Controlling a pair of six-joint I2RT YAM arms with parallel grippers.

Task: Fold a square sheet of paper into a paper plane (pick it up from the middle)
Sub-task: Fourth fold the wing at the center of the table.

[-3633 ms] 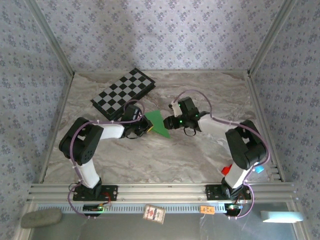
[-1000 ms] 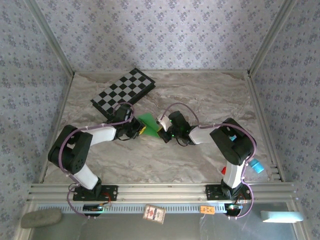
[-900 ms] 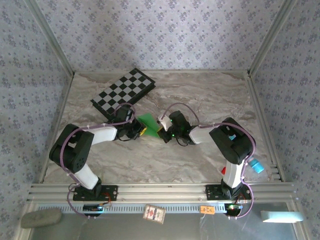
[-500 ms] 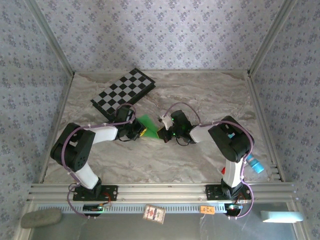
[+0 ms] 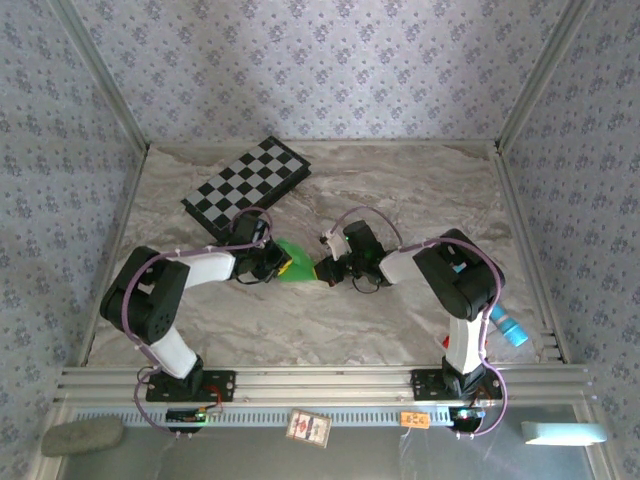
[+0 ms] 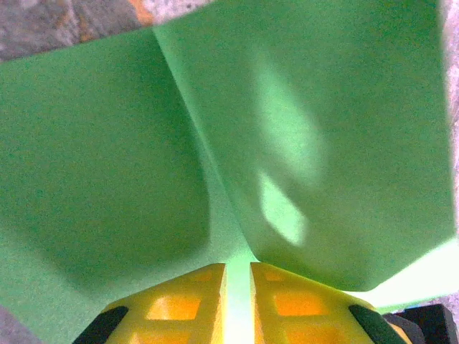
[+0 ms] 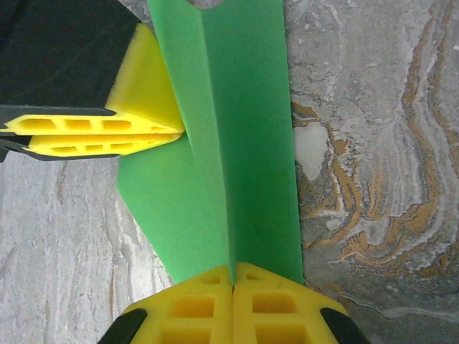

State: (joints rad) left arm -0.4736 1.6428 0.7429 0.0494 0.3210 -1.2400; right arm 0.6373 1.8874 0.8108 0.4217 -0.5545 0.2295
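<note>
Now, plane (image 5: 297, 271) at desk (image 5: 420, 190) centre btwn both arms, L fingers (image 6: 179, 304) slightly apart at one flap from the side, R fingers (image 7: 193, 304) pinched shut on the crease end, long axis running straight out from R.

The bright-green folded paper plane (image 7: 237, 143) darkens along its crease. The left fingers (image 6: 179, 304) and right fingers (image 7: 197, 304) are yellow with black corners. The flat checkered board (image 5: 247, 185) alternates black and white squares. The marbled stone-look worktop (image 5: 420, 190) swirls grey-beige with orange-brown veins.
</note>
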